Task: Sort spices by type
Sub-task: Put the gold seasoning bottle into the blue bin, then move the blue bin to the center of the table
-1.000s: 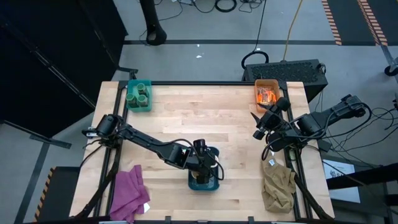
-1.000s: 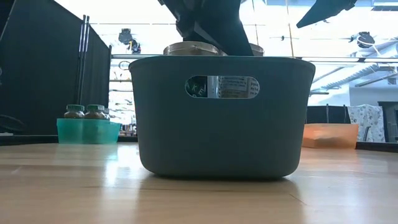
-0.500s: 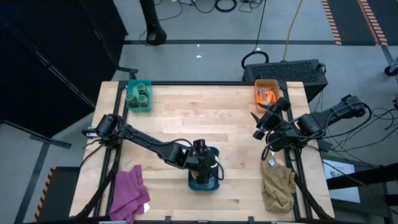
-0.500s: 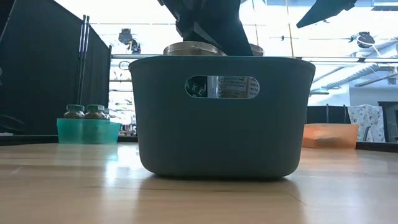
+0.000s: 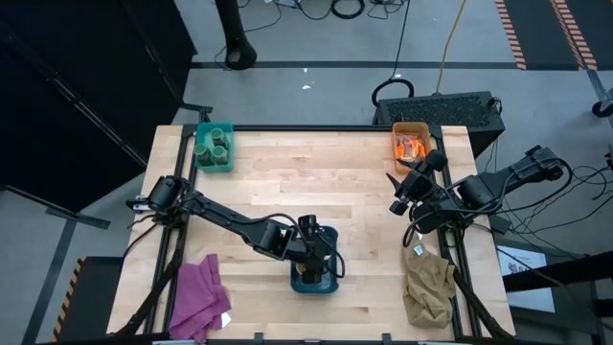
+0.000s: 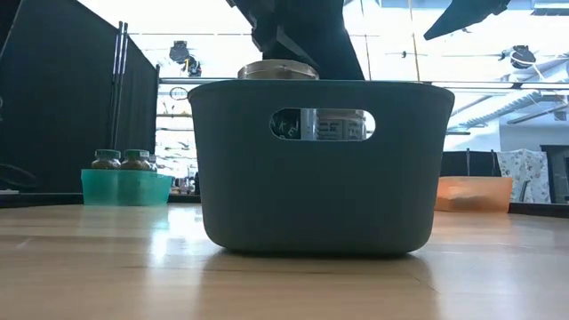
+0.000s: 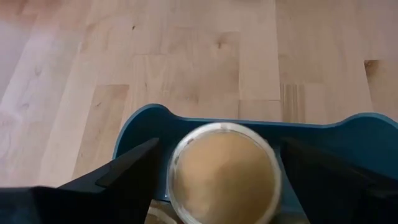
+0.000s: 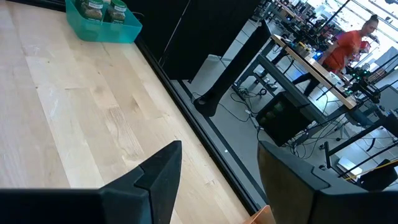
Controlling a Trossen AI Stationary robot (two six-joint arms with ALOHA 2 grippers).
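The pale wooden table fills the middle of a grey-floored workshop, with a black curtain wall along one side and cables trailing over the floor behind. Past the far edge, benches crowded with equipment run back into the room, and a person in an orange top stands among them.

On the table's near corners lie a purple cloth and a khaki cloth. A dark teal bin sits at the near edge, centre. A green tray in the far left corner holds the green jars; an orange tray in the far right corner holds the orange-and-black packets.

The left gripper hangs over the teal bin, its fingers spread on either side of a cream-topped jar standing in the bin; I cannot tell whether they touch it. The right gripper hovers above the table's right side near the orange tray, fingers apart and holding nothing.
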